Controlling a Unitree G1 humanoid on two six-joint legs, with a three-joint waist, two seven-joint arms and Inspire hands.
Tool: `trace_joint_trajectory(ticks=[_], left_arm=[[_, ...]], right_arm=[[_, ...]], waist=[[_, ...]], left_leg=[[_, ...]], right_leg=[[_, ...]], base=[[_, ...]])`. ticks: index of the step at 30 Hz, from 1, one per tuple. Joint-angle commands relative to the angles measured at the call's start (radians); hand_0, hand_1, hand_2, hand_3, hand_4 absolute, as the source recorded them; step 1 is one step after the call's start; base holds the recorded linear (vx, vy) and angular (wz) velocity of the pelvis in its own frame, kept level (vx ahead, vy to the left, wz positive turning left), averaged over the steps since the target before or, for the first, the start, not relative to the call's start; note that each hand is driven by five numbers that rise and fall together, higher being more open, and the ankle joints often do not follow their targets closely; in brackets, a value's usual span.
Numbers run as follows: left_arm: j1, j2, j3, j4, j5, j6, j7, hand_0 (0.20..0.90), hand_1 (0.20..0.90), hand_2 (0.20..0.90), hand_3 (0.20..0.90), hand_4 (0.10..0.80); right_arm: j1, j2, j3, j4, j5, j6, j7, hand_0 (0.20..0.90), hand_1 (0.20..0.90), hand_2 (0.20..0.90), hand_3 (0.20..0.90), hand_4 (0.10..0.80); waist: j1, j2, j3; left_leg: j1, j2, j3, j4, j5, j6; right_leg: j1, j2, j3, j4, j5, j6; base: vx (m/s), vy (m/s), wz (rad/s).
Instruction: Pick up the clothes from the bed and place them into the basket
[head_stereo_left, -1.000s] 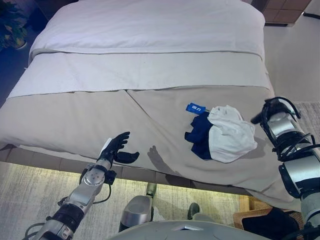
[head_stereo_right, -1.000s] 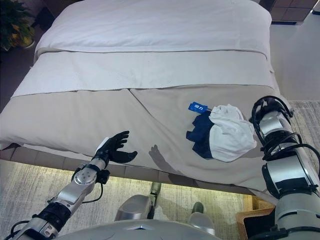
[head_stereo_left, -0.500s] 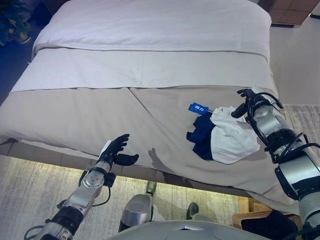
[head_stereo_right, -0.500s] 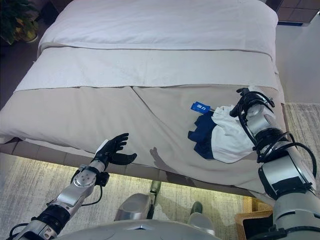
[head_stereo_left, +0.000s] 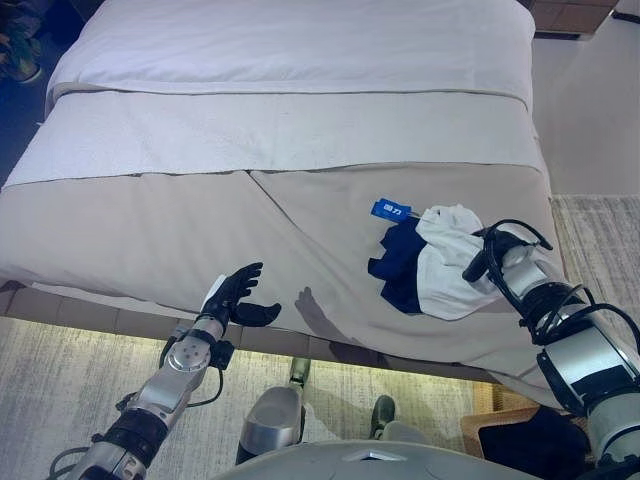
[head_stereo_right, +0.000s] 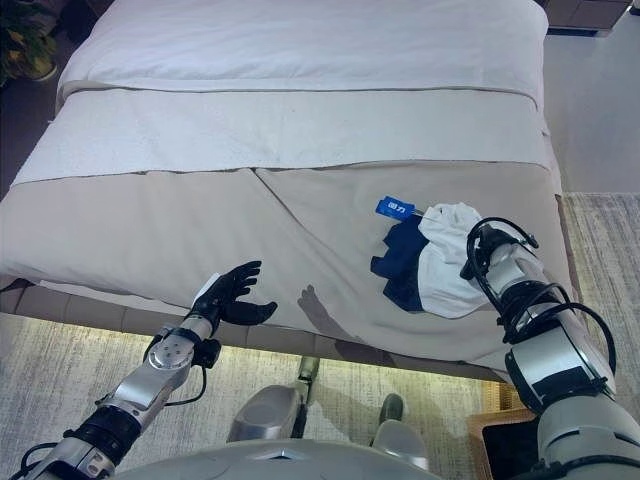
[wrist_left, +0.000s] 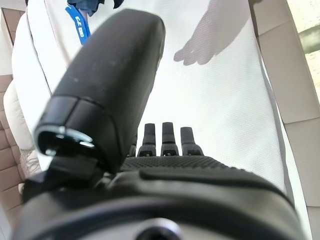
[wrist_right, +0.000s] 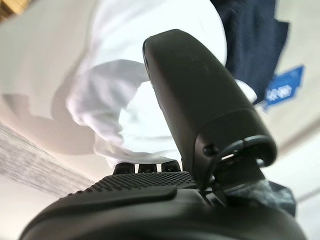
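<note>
The clothes, a white and navy heap, lie on the bed near its right edge. The right hand hovers just over the heap, fingers spread. The left hand hovers at the bed's near edge, fingers spread.

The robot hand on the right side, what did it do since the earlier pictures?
The right robot hand swung from beside the bed in over the clothes and came down toward the white garment; it has not gripped them. The clothes lie in the same spot on the bed, blue tag still beside them. The left robot hand stayed open at the bed's near edge.
</note>
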Motion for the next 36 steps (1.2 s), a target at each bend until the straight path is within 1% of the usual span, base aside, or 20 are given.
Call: trace_joint_trajectory(ticks=[1, 3, 4, 5, 6, 8, 13, 20, 26, 31, 36], left_arm=[[-0.048, 0.034, 0.065, -0.093, 0.009, -0.051, 0.004, 0.900, 0.900, 0.900, 0.900, 0.800], [-0.048, 0.035, 0.069, -0.097, 0.013, -0.048, -0.004, 0.900, 0.900, 0.900, 0.900, 0.800], [-0.047, 0.034, 0.068, -0.099, 0.014, -0.048, -0.004, 0.900, 0.900, 0.900, 0.900, 0.800], [-0.047, 0.034, 0.067, -0.101, 0.015, -0.046, -0.003, 0.900, 0.900, 0.900, 0.900, 0.800], [-0.049, 0.034, 0.066, -0.101, 0.014, -0.045, -0.004, 0.900, 0.900, 0.900, 0.900, 0.800], [-0.050, 0.035, 0.066, -0.095, 0.013, -0.048, -0.008, 0.900, 0.900, 0.900, 0.900, 0.800], [-0.047, 0.035, 0.063, -0.098, 0.011, -0.045, -0.006, 0.900, 0.900, 0.900, 0.900, 0.800], [-0.039, 0.034, 0.060, -0.098, 0.008, -0.045, -0.006, 0.900, 0.900, 0.900, 0.900, 0.800], [-0.033, 0.030, 0.063, -0.095, 0.011, -0.046, 0.001, 0.900, 0.900, 0.900, 0.900, 0.800], [-0.030, 0.025, 0.064, -0.095, 0.013, -0.034, 0.004, 0.900, 0.900, 0.900, 0.900, 0.800], [-0.025, 0.020, 0.070, -0.074, 0.022, -0.045, 0.002, 0.900, 0.900, 0.900, 0.900, 0.800]], right_arm=[[-0.083, -0.105, 0.074, -0.009, -0.064, 0.008, 0.012, 0.900, 0.900, 0.900, 0.900, 0.800], [-0.076, -0.103, 0.076, 0.002, -0.066, 0.008, 0.022, 0.900, 0.900, 0.900, 0.900, 0.800], [-0.074, -0.102, 0.076, 0.004, -0.068, 0.008, 0.020, 0.676, 0.676, 0.676, 0.639, 0.539], [-0.075, -0.100, 0.077, 0.006, -0.066, 0.009, 0.015, 0.531, 0.531, 0.531, 0.469, 0.369], [-0.077, -0.098, 0.076, 0.007, -0.066, 0.009, 0.011, 0.415, 0.415, 0.415, 0.335, 0.235], [-0.080, -0.096, 0.069, 0.010, -0.069, 0.008, 0.005, 0.300, 0.300, 0.300, 0.200, 0.100], [-0.080, -0.093, 0.059, 0.001, -0.054, 0.013, -0.023, 0.300, 0.300, 0.300, 0.200, 0.100], [-0.075, -0.100, 0.042, -0.031, -0.044, -0.003, -0.090, 0.300, 0.300, 0.300, 0.200, 0.100], [-0.087, -0.126, 0.032, -0.119, -0.017, -0.003, -0.114, 0.300, 0.300, 0.300, 0.200, 0.100], [-0.116, -0.158, 0.028, -0.241, 0.040, 0.012, -0.130, 0.300, 0.300, 0.300, 0.200, 0.100], [-0.160, -0.207, 0.014, -0.360, 0.130, 0.001, -0.154, 0.300, 0.300, 0.300, 0.200, 0.100]], waist=[[0.017, -0.002, 0.008], [0.017, -0.002, 0.009], [0.017, -0.001, 0.010], [0.017, 0.000, 0.010], [0.017, 0.000, 0.010], [0.016, 0.002, 0.010], [0.013, 0.004, 0.008], [0.010, 0.003, 0.001], [0.000, -0.008, -0.017], [-0.011, -0.026, -0.044], [-0.020, -0.044, -0.073]], left_leg=[[-0.003, -0.011, 0.016, 0.090, -0.136, 0.014], [-0.002, -0.010, 0.017, 0.089, -0.135, 0.013], [-0.002, -0.009, 0.017, 0.088, -0.134, 0.012], [-0.002, -0.010, 0.017, 0.088, -0.133, 0.012], [-0.003, -0.010, 0.016, 0.088, -0.134, 0.012], [-0.002, -0.011, 0.015, 0.087, -0.134, 0.012], [-0.001, -0.011, 0.015, 0.088, -0.136, 0.013], [0.007, -0.010, 0.017, 0.087, -0.137, 0.014], [0.021, -0.008, 0.020, 0.081, -0.141, 0.015], [0.042, -0.004, 0.021, 0.073, -0.144, 0.015], [0.061, 0.000, 0.022, 0.060, -0.142, 0.013]], right_leg=[[-0.124, -0.010, 0.006, 0.108, 0.052, -0.032], [-0.123, -0.010, 0.006, 0.106, 0.053, -0.032], [-0.123, -0.010, 0.006, 0.106, 0.053, -0.032], [-0.123, -0.009, 0.007, 0.106, 0.053, -0.033], [-0.123, -0.009, 0.007, 0.106, 0.053, -0.033], [-0.123, -0.009, 0.008, 0.106, 0.053, -0.033], [-0.123, -0.009, 0.012, 0.108, 0.050, -0.032], [-0.116, -0.008, 0.015, 0.105, 0.051, -0.032], [-0.107, -0.005, 0.023, 0.103, 0.050, -0.030], [-0.090, -0.001, 0.031, 0.099, 0.048, -0.030], [-0.076, 0.004, 0.033, 0.095, 0.048, -0.029]], base=[[0.000, 0.000, 0.00], [0.000, 0.000, 0.00], [0.000, 0.000, 0.00], [0.000, 0.000, 0.00], [0.000, 0.000, 0.00], [0.000, 0.000, 0.00], [0.000, 0.000, 0.00], [0.000, 0.000, 0.00], [0.000, 0.000, 0.00], [0.030, 0.007, -0.01], [0.022, 0.007, -0.04]])
